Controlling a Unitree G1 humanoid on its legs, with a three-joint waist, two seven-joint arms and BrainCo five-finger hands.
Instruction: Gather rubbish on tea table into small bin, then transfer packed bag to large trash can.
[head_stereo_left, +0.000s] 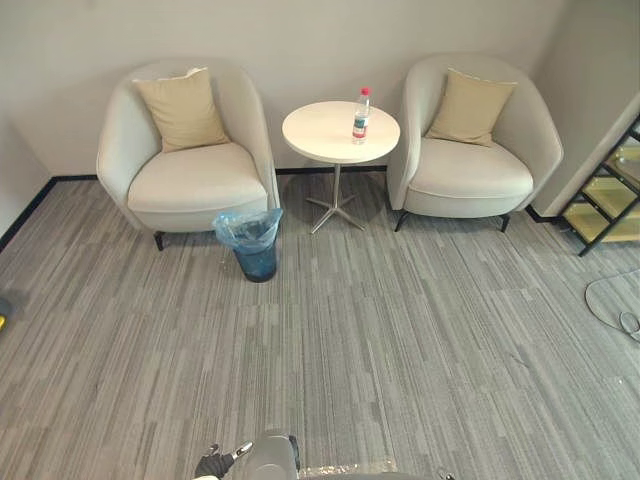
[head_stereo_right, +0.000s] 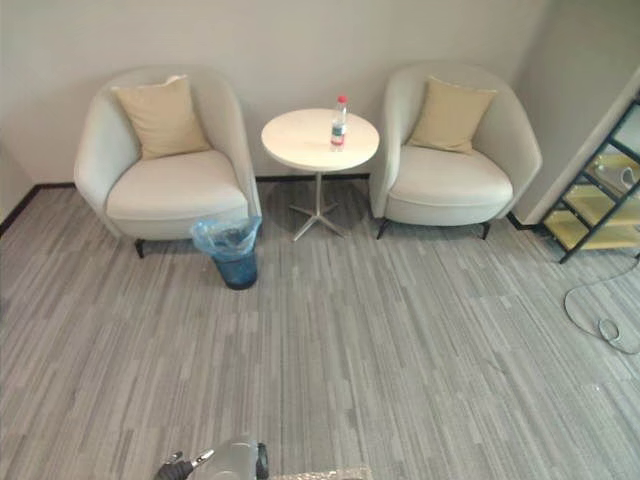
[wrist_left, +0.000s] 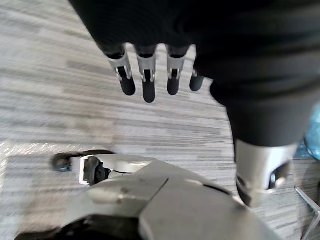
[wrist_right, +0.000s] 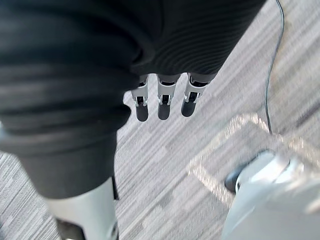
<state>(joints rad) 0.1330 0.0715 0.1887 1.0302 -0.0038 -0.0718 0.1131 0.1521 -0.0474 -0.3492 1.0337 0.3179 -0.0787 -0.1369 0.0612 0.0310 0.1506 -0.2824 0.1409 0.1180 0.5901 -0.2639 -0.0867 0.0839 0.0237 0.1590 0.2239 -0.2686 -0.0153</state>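
A plastic bottle (head_stereo_left: 361, 115) with a red cap stands upright on the round white tea table (head_stereo_left: 320, 135), near its right edge. The small dark bin (head_stereo_left: 250, 245), lined with a blue bag, sits on the carpet in front of the left armchair, to the table's left. Both are far ahead of me. My left hand (wrist_left: 147, 80) hangs over bare carpet with straight fingers and holds nothing. My right hand (wrist_right: 162, 97) hangs the same way, its fingers straight and nothing in it.
Two cream armchairs, the left one (head_stereo_left: 190, 175) and the right one (head_stereo_left: 470, 165), each with a tan cushion, flank the table against the wall. A black rack with yellow shelves (head_stereo_left: 610, 200) stands at the far right. Grey striped carpet stretches between me and the furniture.
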